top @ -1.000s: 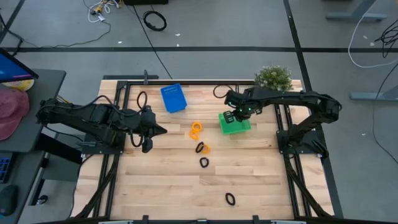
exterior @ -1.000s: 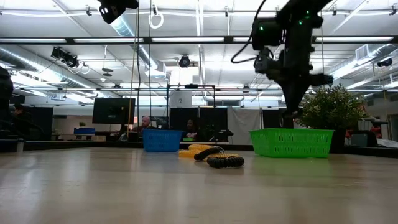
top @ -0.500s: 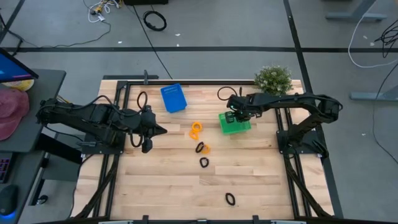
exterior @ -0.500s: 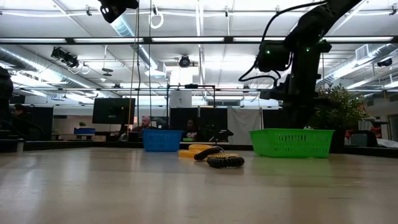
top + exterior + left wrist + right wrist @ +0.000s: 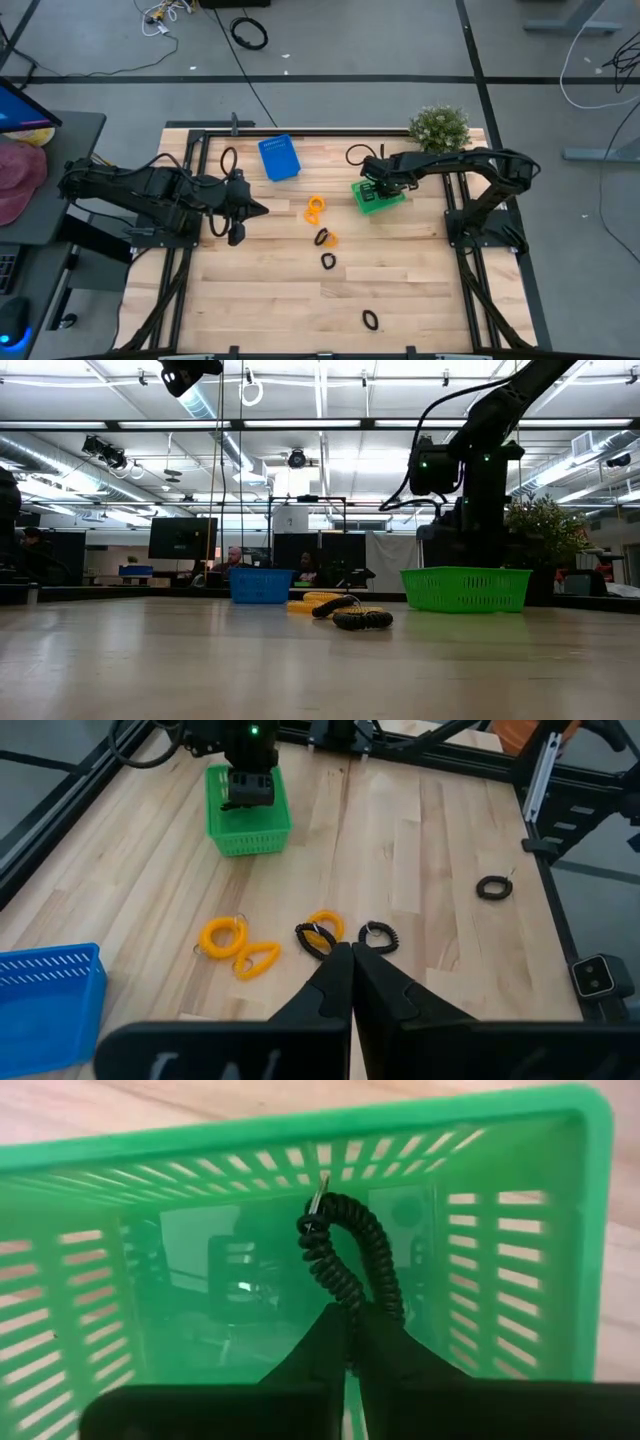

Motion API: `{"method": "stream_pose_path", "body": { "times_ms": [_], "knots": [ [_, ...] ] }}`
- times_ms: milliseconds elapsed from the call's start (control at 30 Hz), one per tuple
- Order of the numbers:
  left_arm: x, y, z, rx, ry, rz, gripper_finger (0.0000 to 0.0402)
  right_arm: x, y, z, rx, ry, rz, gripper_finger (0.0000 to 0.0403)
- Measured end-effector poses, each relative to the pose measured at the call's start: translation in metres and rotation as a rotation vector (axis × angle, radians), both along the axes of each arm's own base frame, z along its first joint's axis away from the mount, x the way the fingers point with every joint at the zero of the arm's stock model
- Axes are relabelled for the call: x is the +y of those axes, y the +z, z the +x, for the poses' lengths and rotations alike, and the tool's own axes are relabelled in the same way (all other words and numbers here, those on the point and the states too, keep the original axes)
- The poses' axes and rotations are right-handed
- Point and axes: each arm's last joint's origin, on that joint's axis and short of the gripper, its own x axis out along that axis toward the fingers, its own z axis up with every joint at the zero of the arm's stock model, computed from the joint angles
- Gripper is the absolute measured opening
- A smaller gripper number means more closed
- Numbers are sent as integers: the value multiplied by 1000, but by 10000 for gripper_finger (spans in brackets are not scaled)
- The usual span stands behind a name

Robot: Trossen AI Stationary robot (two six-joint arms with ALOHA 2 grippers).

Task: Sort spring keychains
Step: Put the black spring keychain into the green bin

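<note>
My right gripper (image 5: 348,1315) is shut on a black spring keychain (image 5: 340,1255) and reaches down into the green bin (image 5: 380,198); in the low view its arm (image 5: 470,490) drops behind the bin's wall (image 5: 467,588). My left gripper (image 5: 350,958) is shut and empty, hovering left of the loose keychains. On the table lie two orange coils (image 5: 222,935) (image 5: 257,958), an orange one (image 5: 326,924) overlapping a black one (image 5: 312,940), a black one (image 5: 378,935) and another black one (image 5: 493,887) farther off. The blue bin (image 5: 280,157) stands at the far left. My right gripper pinches the black keychain between its two fingers at one end of the coiled loop (image 5: 352,1302), coming from above and pointing down. The loop hangs below the fingertips inside the green bin, its small metal ring (image 5: 318,1195) at the lower end. Whether it touches the bin's floor I cannot tell.
A potted plant (image 5: 439,125) stands at the far right corner behind the green bin. Dark metal frame rails (image 5: 190,180) run along the table's left and right sides. Bare wood lies toward the near edge around the lone black coil (image 5: 370,320).
My right gripper has come down from above the green bin into it, carrying the black keychain along, still shut on it. The left arm and the loose keychains have stayed put.
</note>
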Motion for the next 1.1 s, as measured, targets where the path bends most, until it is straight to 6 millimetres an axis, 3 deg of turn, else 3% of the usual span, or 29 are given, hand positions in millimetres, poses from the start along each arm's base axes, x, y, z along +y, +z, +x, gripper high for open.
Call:
{"method": "stream_pose_path", "body": {
  "times_ms": [167,500,633,733,933,1100],
  "knots": [
    [0,0,0,0,0,0,5,1,1,0,-6,17,10,65],
    [0,0,0,1,0,0,5,3,21,-2,-54,69,52,220],
    [0,0,0,4,-7,12,5,1,51,1,-60,124,46,258],
    [0,0,0,5,-18,29,5,0,86,4,-67,163,36,268],
    [0,0,0,6,-22,35,5,1,158,8,-118,275,6,267],
    [0,0,0,6,-22,36,5,2,188,9,-192,393,-13,249]
  ]
}}
